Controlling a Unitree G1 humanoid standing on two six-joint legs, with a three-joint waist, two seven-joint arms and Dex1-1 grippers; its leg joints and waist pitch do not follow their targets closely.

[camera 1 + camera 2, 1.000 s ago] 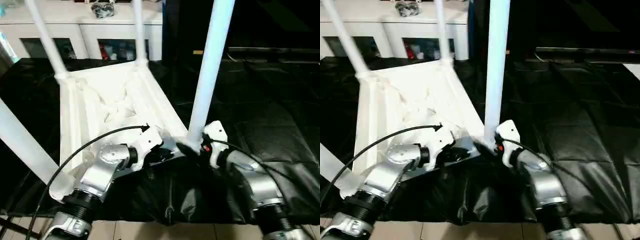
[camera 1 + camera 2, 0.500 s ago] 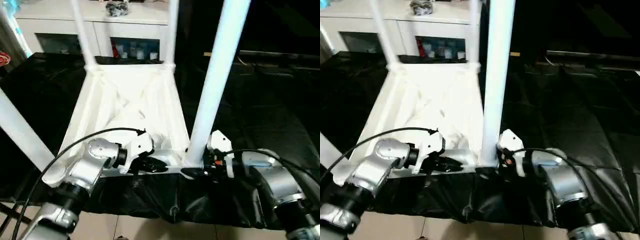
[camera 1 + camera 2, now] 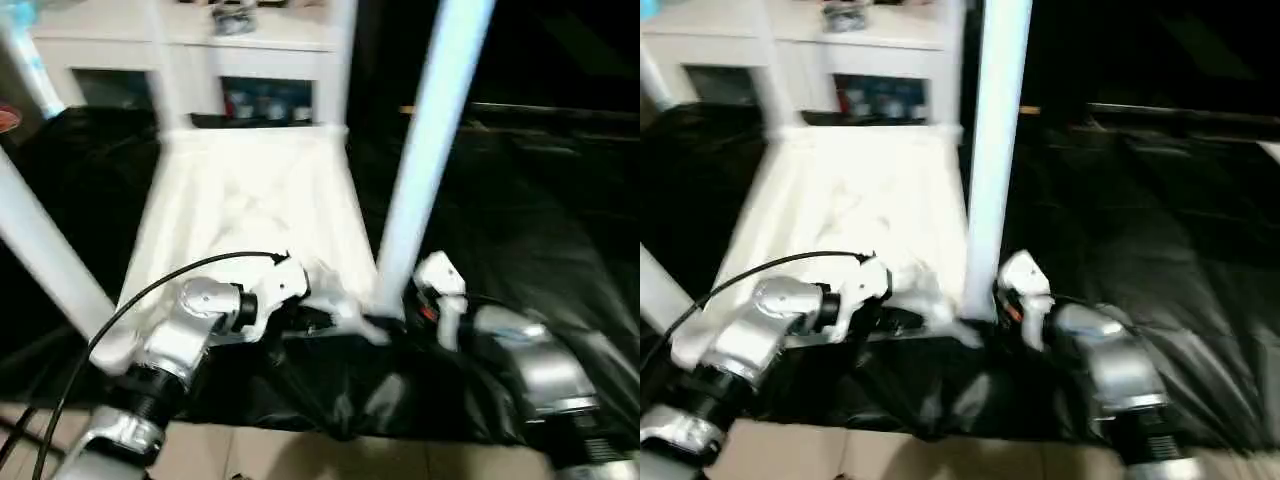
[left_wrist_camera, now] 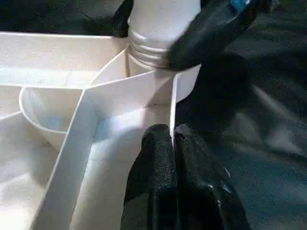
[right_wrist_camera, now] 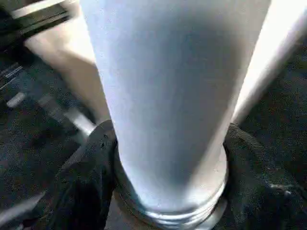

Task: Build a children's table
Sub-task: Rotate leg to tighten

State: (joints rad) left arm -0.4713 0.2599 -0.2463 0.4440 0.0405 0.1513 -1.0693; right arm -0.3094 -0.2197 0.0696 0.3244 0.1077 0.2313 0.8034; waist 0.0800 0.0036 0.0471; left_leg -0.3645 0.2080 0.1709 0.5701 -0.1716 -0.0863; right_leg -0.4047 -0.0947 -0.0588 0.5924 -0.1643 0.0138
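While the children's table [image 3: 255, 205] is lying upside down on the black-covered worktop [image 3: 540, 220] with its legs pointing up, the left gripper [image 4: 171, 143] is pinching the thin near rim of the top between closed fingers. The right gripper [image 5: 163, 163] is clasping the base of the near right leg [image 3: 425, 150] at its corner socket.

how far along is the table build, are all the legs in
Nearly done. The white plastic square tabletop lies upside down on the black sheet with four white tapered legs standing up from its corners. In hand: the right hand grips the near right leg at its threaded base, while the left hand pinches the tabletop's edge. Left: seating that leg, then flipping the table.
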